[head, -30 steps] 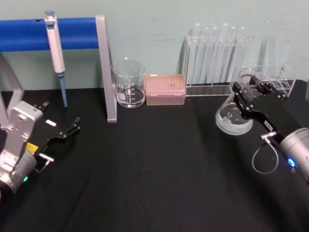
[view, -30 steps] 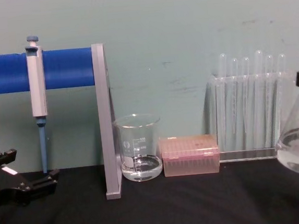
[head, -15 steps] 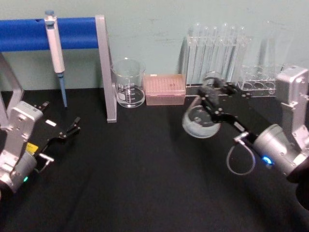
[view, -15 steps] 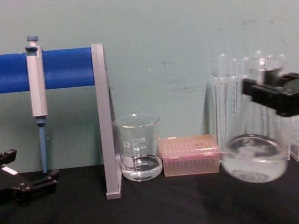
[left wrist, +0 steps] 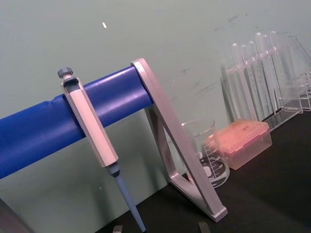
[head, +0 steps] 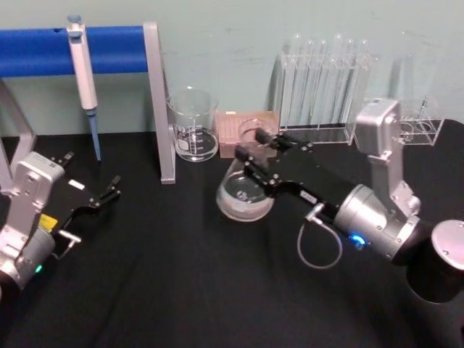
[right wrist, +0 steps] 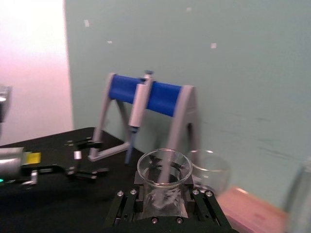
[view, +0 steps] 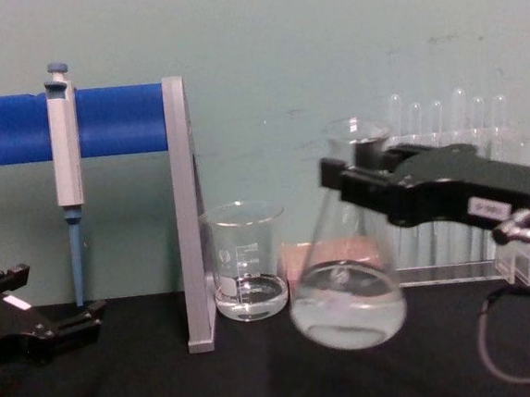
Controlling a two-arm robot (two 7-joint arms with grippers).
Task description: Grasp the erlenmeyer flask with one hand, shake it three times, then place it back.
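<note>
Chest view: black tabletop (view: pixel 152 394), pale green wall (view: pixel 262 59) behind erlenmeyer flask (view: pixel 348 293).

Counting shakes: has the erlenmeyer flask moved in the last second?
Yes. Held in the right gripper, the erlenmeyer flask swung left, from before the test tube rack to near the beaker; the left gripper sits parked at the left.
</note>
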